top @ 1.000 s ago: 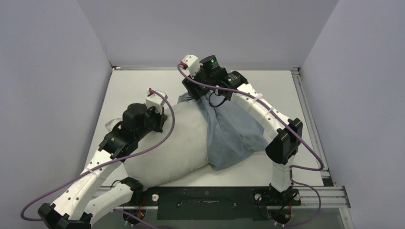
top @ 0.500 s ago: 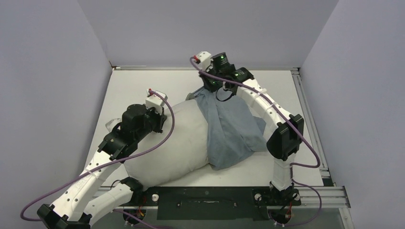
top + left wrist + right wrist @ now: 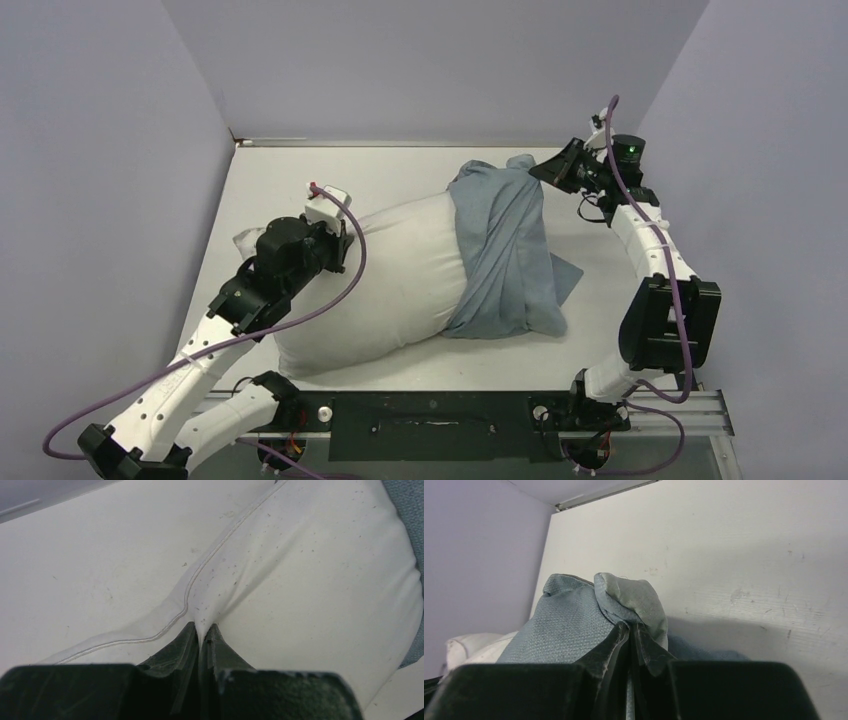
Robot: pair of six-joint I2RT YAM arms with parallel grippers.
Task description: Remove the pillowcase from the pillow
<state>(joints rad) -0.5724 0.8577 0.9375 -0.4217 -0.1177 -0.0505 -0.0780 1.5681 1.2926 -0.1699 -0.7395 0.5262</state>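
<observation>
Top external view is showing the right tool (image 3: 545, 172) far out toward the back right corner of the tabletop (image 3: 330, 175). A second ago it was hanging over the middle of the pillow's far edge with its jaws partly apart. It is now clenching a bunched corner of the pillowcase (image 3: 505, 250), and the right wrist view is confirming this, with blue cloth folding over the closed fingertips. That pull is dragging the pillowcase rightward: the cloth, which was lying slack across the pillow's right half, is now stretching up toward the tool, and more of the white pillow (image 3: 390, 280) is lying bare on the left. The pillow is lying across the middle of the tabletop, turned a little by the pull, with its right end still sitting inside the sack. The left tool (image 3: 202, 630) is pinching the pillow's own fabric just beside the seam (image 3: 187, 597) near its left end, anchoring it. Judging from this, the stripping is properly under way but not finished; more pulling to the right, with the left grip holding firm, is looking necessary.
</observation>
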